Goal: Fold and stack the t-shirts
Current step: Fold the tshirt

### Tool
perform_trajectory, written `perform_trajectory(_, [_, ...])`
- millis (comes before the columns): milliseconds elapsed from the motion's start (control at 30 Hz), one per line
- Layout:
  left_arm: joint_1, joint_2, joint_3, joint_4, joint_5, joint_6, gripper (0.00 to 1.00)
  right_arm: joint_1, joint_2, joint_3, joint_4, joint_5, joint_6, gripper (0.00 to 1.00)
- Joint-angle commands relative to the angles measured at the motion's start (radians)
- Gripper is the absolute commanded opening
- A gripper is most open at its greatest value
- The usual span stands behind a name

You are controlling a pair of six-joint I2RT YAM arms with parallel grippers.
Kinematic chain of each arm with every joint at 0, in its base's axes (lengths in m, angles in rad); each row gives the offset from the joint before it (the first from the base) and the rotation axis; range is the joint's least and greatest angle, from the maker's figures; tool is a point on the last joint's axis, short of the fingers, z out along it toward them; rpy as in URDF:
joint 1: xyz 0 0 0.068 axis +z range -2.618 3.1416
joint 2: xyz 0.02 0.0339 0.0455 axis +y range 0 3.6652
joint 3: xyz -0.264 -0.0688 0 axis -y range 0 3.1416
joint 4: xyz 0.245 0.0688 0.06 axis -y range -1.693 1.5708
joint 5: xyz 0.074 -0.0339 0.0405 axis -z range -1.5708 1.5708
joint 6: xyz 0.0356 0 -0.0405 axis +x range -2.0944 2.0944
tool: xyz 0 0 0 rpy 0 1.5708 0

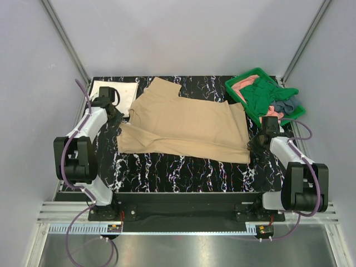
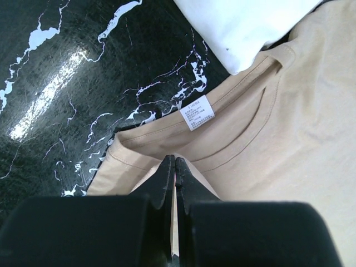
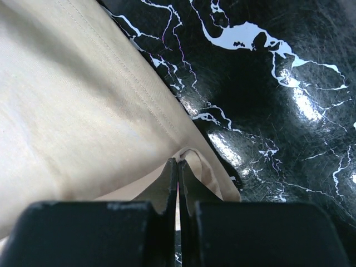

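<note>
Our tan t-shirt [image 1: 183, 125], soft matte cloth, lies spread on the glossy marbled surface [image 1: 183, 169], long axis left-right, collar leftward. We see the left pincer [image 2: 174, 164] clamped by the collar and the right pincer [image 3: 178, 167] on the hem.

T-shirts [image 1: 183, 125] x5; tray [image 1: 242, 76] x1; L gripper [image 2: 173, 162] + R gripper [image 3: 178, 162], x2

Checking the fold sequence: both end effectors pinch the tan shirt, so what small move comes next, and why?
Probably lay the pinched edge down and open both: the left end effector is shut on the tan t-shirt by its collar, the right end effector on a hem corner, and the cloth lies rumpled, so opening frees that edge.
</note>
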Motion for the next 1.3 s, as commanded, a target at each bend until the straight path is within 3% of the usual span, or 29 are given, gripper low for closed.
perform_trajectory(0, [0.001, 0.018, 0.046, 0.039, -0.041, 0.018, 0.00, -0.004, 0.002, 0.041, 0.024, 0.024, -0.029, 0.00])
perform_trajectory(1033, [-0.031, 0.134, 0.166, 0.030, -0.104, 0.043, 0.00, -0.004, 0.149, 0.173, 0.054, 0.044, -0.107, 0.03])
perform_trajectory(1100, [-0.035, 0.141, 0.175, 0.030, -0.101, 0.046, 0.00, -0.004, 0.152, 0.187, 0.052, 0.051, -0.107, 0.06])
perform_trajectory(1167, [-0.037, 0.141, 0.183, 0.029, -0.092, 0.049, 0.00, -0.004, 0.151, 0.206, 0.052, 0.027, -0.109, 0.18])
perform_trajectory(1267, [-0.042, 0.109, 0.178, 0.023, -0.109, 0.057, 0.14, -0.004, 0.143, 0.251, -0.023, 0.019, -0.106, 0.34])
